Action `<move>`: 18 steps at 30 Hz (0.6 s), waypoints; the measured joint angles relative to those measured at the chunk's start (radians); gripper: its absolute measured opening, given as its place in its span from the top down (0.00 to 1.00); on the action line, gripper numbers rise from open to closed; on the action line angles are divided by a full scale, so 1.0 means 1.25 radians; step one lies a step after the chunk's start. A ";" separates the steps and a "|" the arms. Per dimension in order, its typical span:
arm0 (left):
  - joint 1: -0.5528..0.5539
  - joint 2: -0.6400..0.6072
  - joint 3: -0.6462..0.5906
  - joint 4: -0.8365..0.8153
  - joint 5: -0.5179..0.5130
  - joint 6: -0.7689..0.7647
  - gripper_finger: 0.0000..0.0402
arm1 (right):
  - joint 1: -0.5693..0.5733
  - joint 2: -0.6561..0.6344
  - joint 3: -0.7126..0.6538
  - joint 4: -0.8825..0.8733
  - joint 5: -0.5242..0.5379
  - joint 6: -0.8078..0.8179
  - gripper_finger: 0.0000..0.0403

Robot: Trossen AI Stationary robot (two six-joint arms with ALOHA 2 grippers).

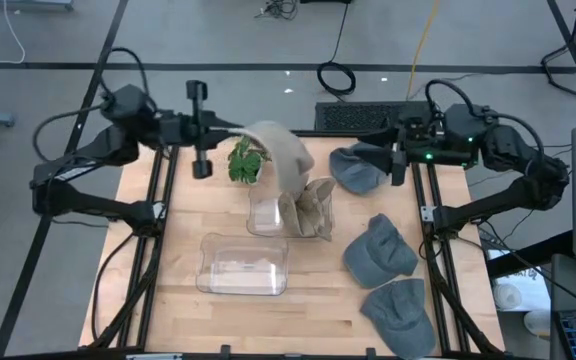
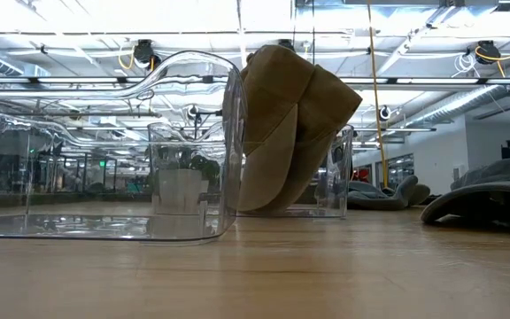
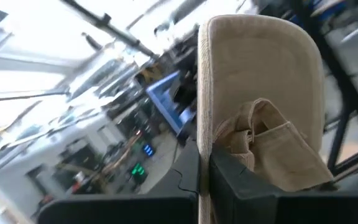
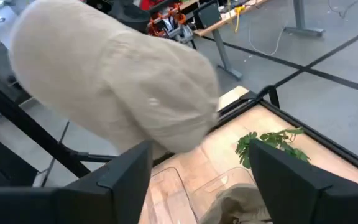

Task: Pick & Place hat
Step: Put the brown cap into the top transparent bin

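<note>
Two dark arms reach over the pale wooden worktop (image 1: 178, 300) from its far corners. The left hand (image 1: 236, 131) is clenched on the brim of a beige fabric cap (image 1: 280, 155), holding it raised in the air — in the left wrist view the brim (image 3: 260, 93) stands edge-on, pinched between the dark fingers (image 3: 241, 186). Just below this hand's tip lies a small green leafy plant sprig (image 1: 246, 161). Below the held cap stands a small clear plastic box (image 1: 290, 212) with more tan caps (image 1: 308, 208) stuffed upright in it; in the low view they rise above the box walls (image 2: 290, 124). Nearer the front edge, well apart from the left hand, sits a larger clear plastic tray (image 1: 242, 264).

The right hand (image 1: 393, 160) hangs at the far right of the worktop, fingers spread apart and gripping nothing — its two dark fingers (image 4: 123, 180) show wide apart in the right wrist view. A grey cap (image 1: 358, 168) lies just beside it, and two more grey caps (image 1: 378, 250) (image 1: 400, 315) lie farther toward the front edge.
</note>
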State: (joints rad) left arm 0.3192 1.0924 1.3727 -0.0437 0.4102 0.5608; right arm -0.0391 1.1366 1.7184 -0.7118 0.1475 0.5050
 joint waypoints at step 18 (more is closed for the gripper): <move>0.005 -0.037 0.000 0.318 0.310 -0.077 0.98 | -0.045 0.108 0.000 0.284 -0.249 0.124 0.11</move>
State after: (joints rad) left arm 0.3260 1.0462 1.3727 0.3542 0.7974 0.4648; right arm -0.0955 1.2722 1.7184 -0.3573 -0.1637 0.6605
